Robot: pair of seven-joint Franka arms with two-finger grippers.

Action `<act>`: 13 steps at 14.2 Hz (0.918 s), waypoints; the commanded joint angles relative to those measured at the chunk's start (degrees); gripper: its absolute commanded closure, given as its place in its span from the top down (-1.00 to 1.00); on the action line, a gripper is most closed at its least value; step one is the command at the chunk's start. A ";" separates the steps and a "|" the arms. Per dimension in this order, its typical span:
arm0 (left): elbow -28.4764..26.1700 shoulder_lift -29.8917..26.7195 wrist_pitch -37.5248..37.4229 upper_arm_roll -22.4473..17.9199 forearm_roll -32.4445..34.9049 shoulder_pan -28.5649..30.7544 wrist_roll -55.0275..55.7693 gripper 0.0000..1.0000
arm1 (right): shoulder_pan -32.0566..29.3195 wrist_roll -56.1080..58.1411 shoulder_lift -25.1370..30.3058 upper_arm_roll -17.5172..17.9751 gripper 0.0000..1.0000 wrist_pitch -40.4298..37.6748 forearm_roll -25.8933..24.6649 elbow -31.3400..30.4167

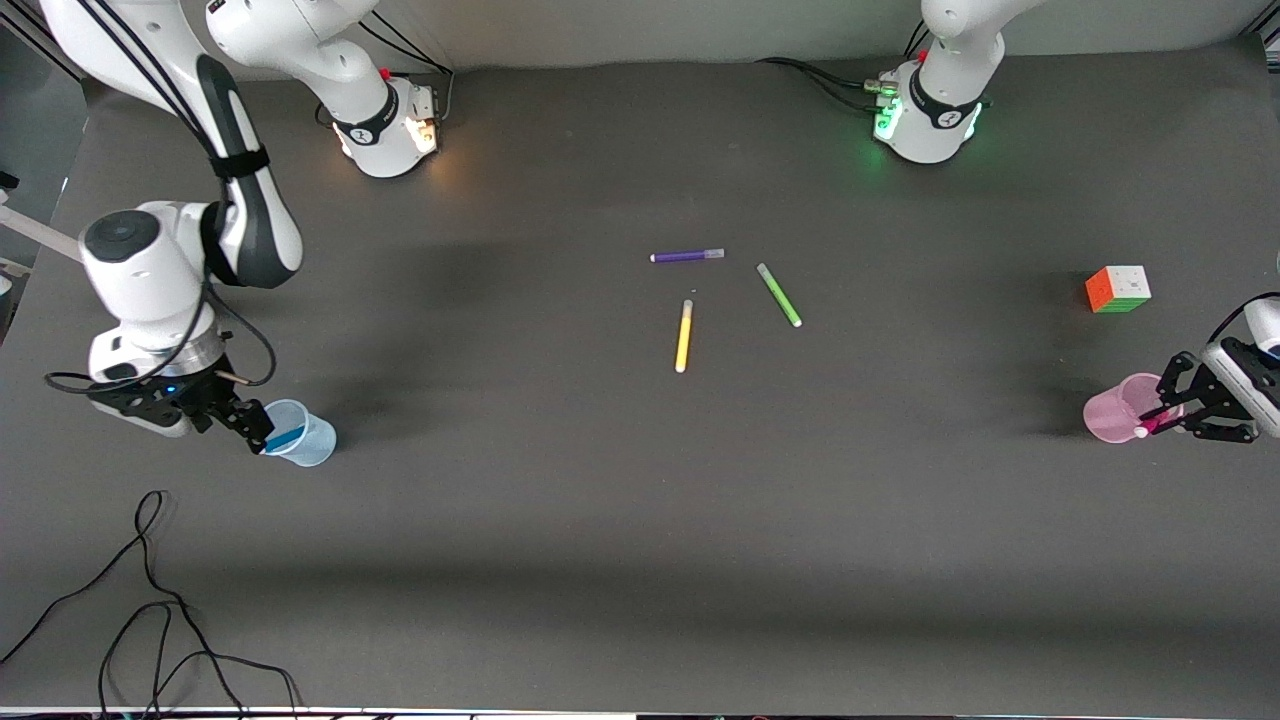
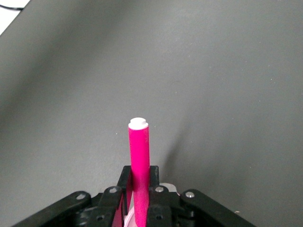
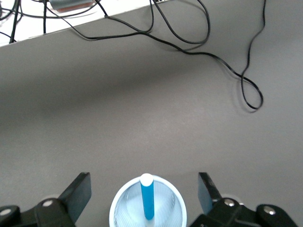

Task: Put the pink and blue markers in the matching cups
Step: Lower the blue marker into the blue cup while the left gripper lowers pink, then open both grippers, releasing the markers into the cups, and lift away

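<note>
The blue marker (image 3: 147,201) stands inside the pale blue cup (image 3: 116,208), leaning on its rim, free of any grip. My right gripper (image 3: 144,187) hangs open over that cup, one finger on each side of it. The front view shows this cup (image 1: 305,435) and my right gripper (image 1: 256,432) at the right arm's end of the table. My left gripper (image 2: 140,174) is shut on the pink marker (image 2: 138,151), which sticks out past the fingertips. In the front view my left gripper (image 1: 1162,415) holds the pink marker (image 1: 1150,426) over the pale pink cup (image 1: 1113,408), the marker's white tip at the rim.
Purple (image 1: 687,256), green (image 1: 779,295) and yellow (image 1: 684,336) pens lie mid-table. A colour cube (image 1: 1118,289) sits farther from the front camera than the pink cup. Loose black cables (image 1: 150,600) trail along the near edge at the right arm's end.
</note>
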State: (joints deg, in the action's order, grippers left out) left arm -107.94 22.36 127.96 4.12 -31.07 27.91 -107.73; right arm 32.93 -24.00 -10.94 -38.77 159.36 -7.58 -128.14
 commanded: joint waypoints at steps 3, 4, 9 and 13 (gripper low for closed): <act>0.10 1.19 -5.52 0.36 -3.12 1.61 -3.72 -1.00 | 1.51 -0.52 3.03 0.18 1.00 -27.47 -0.60 14.72; 0.10 1.72 -6.31 0.45 -3.21 2.14 -3.72 -1.00 | 1.69 -0.35 3.03 0.18 1.00 -32.31 -0.59 17.46; 0.98 1.90 -6.59 0.36 -3.13 2.15 -3.63 -0.30 | 1.61 10.09 3.12 -0.34 1.00 -56.22 9.41 32.75; 2.29 1.81 -7.28 0.45 -3.04 2.06 -3.28 0.96 | 1.78 11.08 4.61 -0.26 1.00 -63.63 11.18 36.81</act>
State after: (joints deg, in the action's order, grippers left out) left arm -107.15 24.34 122.38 4.20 -33.08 29.55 -110.03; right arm 34.55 -14.67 -7.10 -38.77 99.15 2.35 -93.41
